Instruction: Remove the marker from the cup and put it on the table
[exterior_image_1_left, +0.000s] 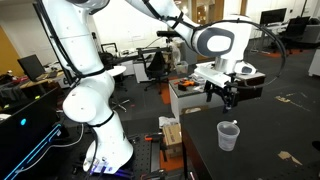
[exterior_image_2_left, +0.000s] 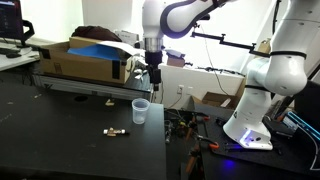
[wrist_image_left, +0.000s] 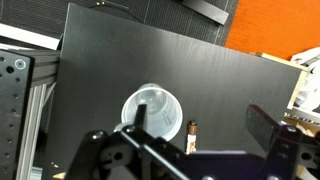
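The translucent cup (exterior_image_2_left: 140, 111) stands upright on the dark table (exterior_image_2_left: 60, 140); it also shows in an exterior view (exterior_image_1_left: 228, 136) and in the wrist view (wrist_image_left: 152, 112). The marker (exterior_image_2_left: 117, 132) lies flat on the table beside the cup, outside it. In the wrist view the marker (wrist_image_left: 192, 134) lies just apart from the cup, partly hidden by the gripper body. My gripper (wrist_image_left: 200, 110) is open and empty. It hangs above the cup in both exterior views (exterior_image_1_left: 230, 100) (exterior_image_2_left: 155, 78). The cup looks empty from above.
A cardboard box with a blue lid (exterior_image_2_left: 85, 55) sits on a metal frame (exterior_image_2_left: 80, 85) along the table's far side. The table edge (exterior_image_2_left: 165, 140) drops off near the cup. A perforated metal rail (wrist_image_left: 20, 110) borders the table. The robot base (exterior_image_2_left: 255, 125) stands beyond.
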